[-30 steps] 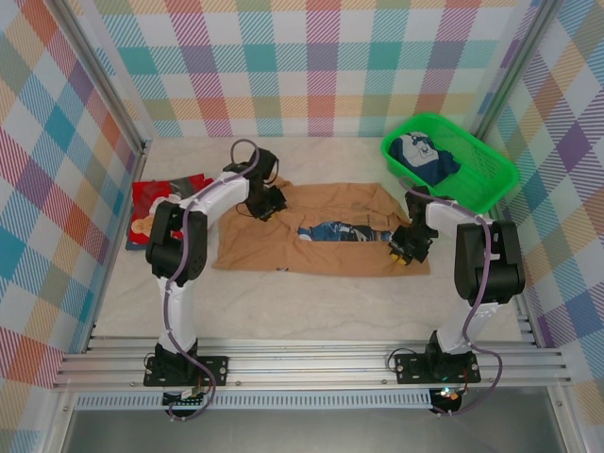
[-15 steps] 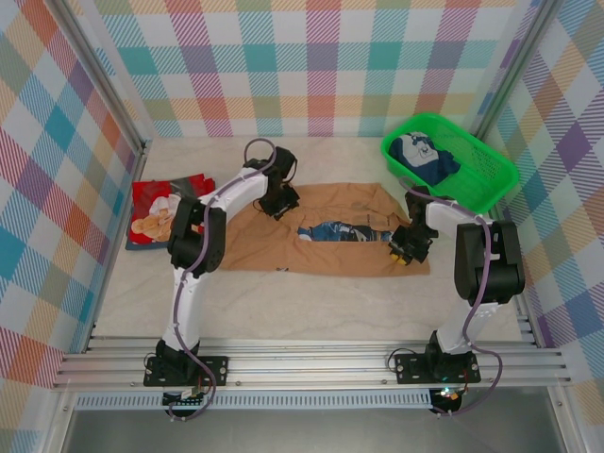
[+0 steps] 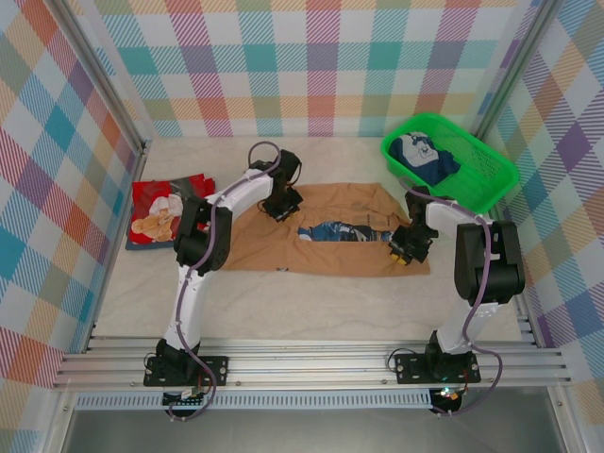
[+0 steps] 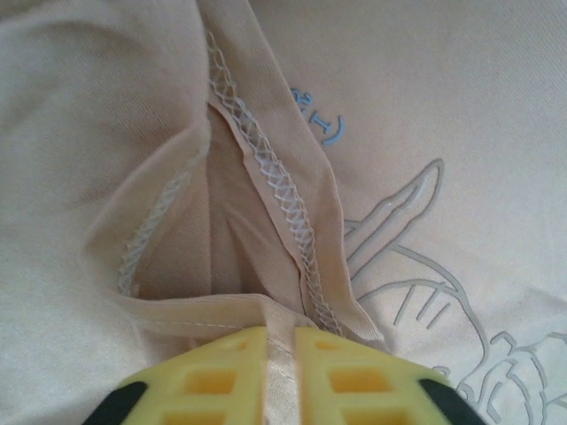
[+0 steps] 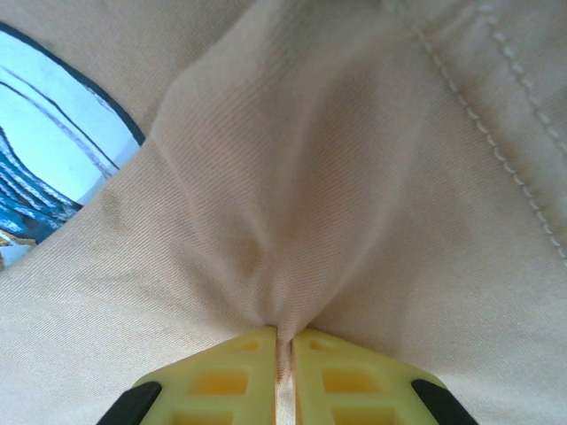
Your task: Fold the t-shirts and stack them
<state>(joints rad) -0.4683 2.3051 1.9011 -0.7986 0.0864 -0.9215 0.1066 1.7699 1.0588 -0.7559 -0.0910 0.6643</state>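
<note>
Shirts on the table: red t-shirt (image 3: 162, 209) at left, tan t-shirt (image 3: 283, 250) spread mid-table (print half hidden). Two grippers pinch tan cloth: left gripper (image 4: 281, 343) has slid rightward over it, right gripper (image 5: 283, 341) unmoved.

tan shirt (image 3: 330, 253): blue-white print | red shirt (image 3: 156, 193): cartoon figures | basket (image 3: 488, 172): green mesh

The left gripper (image 3: 283, 205) has shifted right over the tan shirt (image 3: 321, 253); its jaws have closed on a fold; the left elbow now covers less of the red shirt (image 3: 156, 200).
</note>
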